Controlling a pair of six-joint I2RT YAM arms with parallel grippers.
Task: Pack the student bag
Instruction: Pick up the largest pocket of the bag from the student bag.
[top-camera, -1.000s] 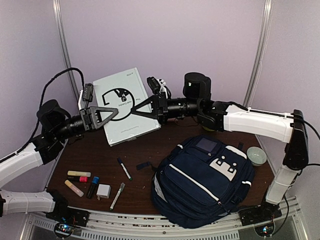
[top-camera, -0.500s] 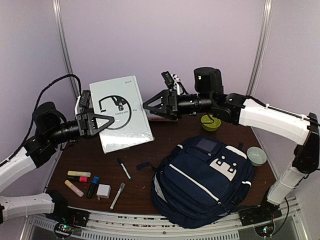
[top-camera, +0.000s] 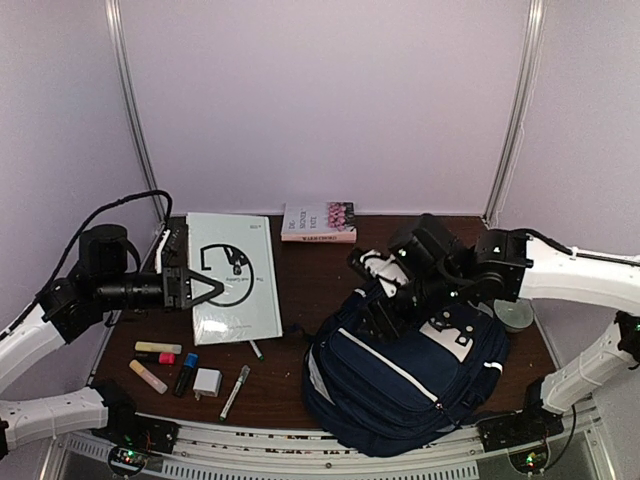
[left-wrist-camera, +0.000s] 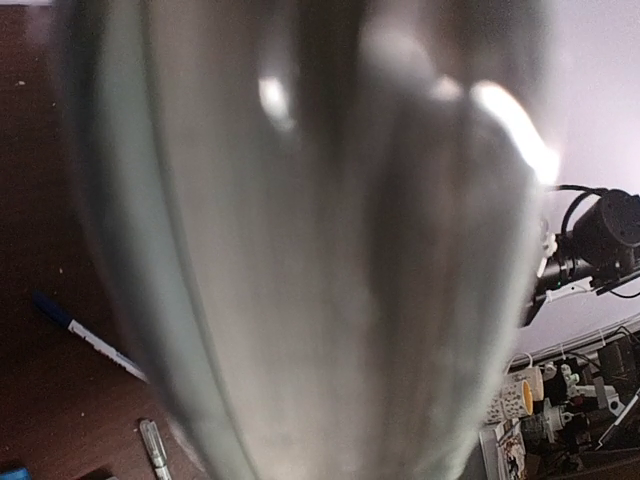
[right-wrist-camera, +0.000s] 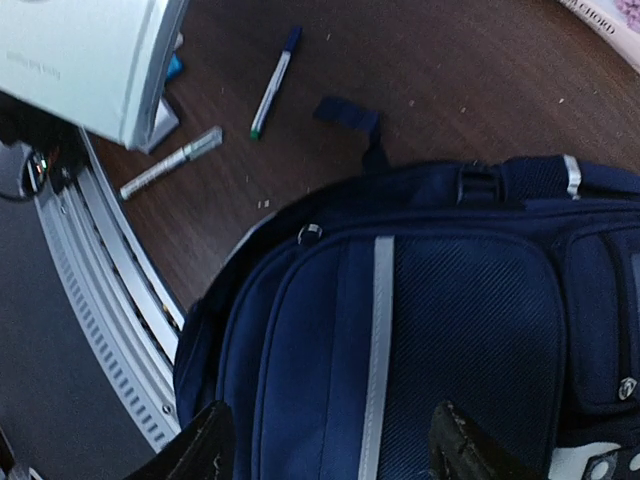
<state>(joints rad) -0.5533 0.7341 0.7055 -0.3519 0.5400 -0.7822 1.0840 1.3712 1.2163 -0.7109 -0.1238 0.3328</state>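
The dark brown counter (top-camera: 310, 270) carries the navy student bag (top-camera: 400, 385) on its front right part, lying flat with its white-trimmed front up. At the back edge lies a book with a pink flowered cover (top-camera: 318, 222), and a pale bowl (top-camera: 517, 317) sits just beside the bag at the right. On the front left lie a yellow highlighter (top-camera: 158, 348), a red marker (top-camera: 157, 358), a peach highlighter (top-camera: 148, 377), a blue-capped marker (top-camera: 186, 374), a white cube (top-camera: 207, 382), a silver pen (top-camera: 235, 391) and a blue-capped pen (right-wrist-camera: 272, 82).
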